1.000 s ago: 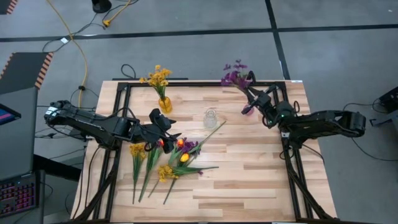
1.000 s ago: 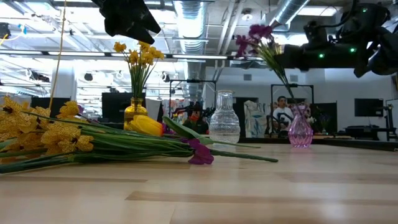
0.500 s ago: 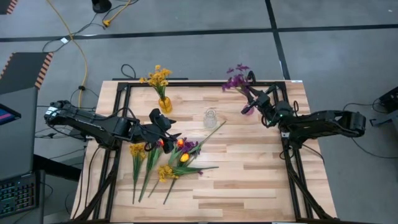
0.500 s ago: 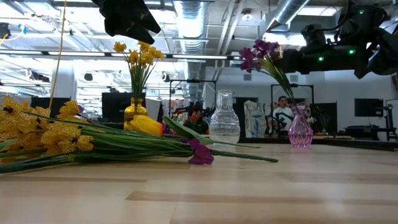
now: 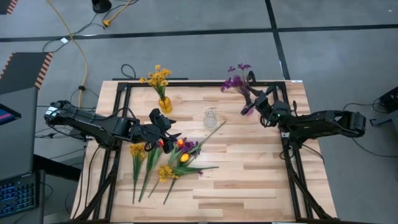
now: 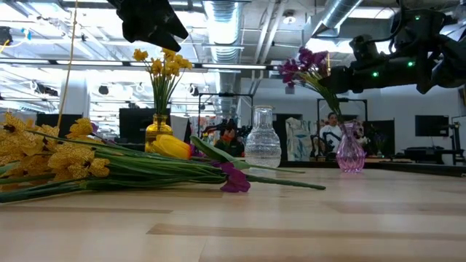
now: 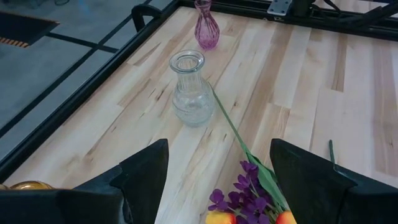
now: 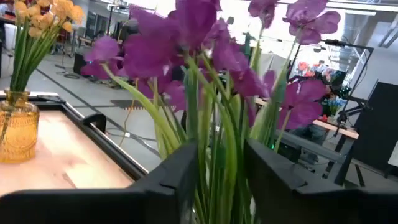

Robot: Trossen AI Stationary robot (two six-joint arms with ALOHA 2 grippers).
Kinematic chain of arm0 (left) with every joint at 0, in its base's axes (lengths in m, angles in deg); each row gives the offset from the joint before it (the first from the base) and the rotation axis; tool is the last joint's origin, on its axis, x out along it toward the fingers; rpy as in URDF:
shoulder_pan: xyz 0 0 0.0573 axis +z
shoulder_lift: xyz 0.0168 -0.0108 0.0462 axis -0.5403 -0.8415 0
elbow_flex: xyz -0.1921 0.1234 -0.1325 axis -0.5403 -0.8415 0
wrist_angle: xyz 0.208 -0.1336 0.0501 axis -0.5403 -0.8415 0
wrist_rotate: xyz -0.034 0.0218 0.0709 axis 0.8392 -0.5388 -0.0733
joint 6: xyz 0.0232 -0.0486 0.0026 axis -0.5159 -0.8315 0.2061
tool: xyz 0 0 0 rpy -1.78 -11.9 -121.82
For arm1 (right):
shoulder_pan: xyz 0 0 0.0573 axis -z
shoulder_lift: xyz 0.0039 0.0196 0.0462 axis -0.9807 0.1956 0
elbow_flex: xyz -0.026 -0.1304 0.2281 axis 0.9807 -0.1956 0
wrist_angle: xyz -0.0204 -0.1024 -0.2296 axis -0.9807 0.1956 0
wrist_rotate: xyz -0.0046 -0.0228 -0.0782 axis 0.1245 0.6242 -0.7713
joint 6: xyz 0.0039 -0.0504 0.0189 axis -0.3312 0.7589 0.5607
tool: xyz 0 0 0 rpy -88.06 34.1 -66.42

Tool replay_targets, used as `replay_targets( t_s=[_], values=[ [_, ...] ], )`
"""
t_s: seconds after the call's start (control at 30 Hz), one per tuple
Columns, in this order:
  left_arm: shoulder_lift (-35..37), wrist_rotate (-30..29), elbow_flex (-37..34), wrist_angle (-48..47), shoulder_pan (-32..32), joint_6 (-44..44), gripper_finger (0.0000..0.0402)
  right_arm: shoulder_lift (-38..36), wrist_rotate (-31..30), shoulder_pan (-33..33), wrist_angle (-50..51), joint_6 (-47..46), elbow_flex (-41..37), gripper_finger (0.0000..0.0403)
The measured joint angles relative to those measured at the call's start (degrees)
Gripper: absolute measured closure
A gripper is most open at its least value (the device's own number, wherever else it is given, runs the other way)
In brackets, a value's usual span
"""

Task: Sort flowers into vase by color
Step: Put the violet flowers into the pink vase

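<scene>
My right gripper sits at the far right of the bench, directly over the pink vase, with the purple flowers standing between its fingers. Compared with a second ago, the purple stems have kept about the same lean, their lower ends run down into the vase neck, and my fingers have parted: stems pass through the gap with no visible clamping, so I judge this a release in progress. The purple group thus looks placed. The yellow flowers already stand in the amber vase; the clear vase is empty. My left gripper, fingers wide apart, hovers over the remaining pile of yellow clusters, purple blooms and orange tulip buds lying flat on the bench. Sorting is partly complete.
</scene>
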Motion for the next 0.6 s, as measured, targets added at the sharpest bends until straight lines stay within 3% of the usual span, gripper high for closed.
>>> replay_targets(
  t_s=[0.23, 0.6],
  values=[
    [0.0, 0.0, 0.0, 0.0, 0.0, 0.0, 0.0132, 0.0, 0.0, -0.1, 0.2, 0.0, 0.0, 0.0184],
    [0.0, 0.0, 0.0, 0.0, 0.0, 0.0, 0.0132, 0.0, -2.4, -4.9, 0.4, 2.5, 0.0, 0.0177]
  ],
)
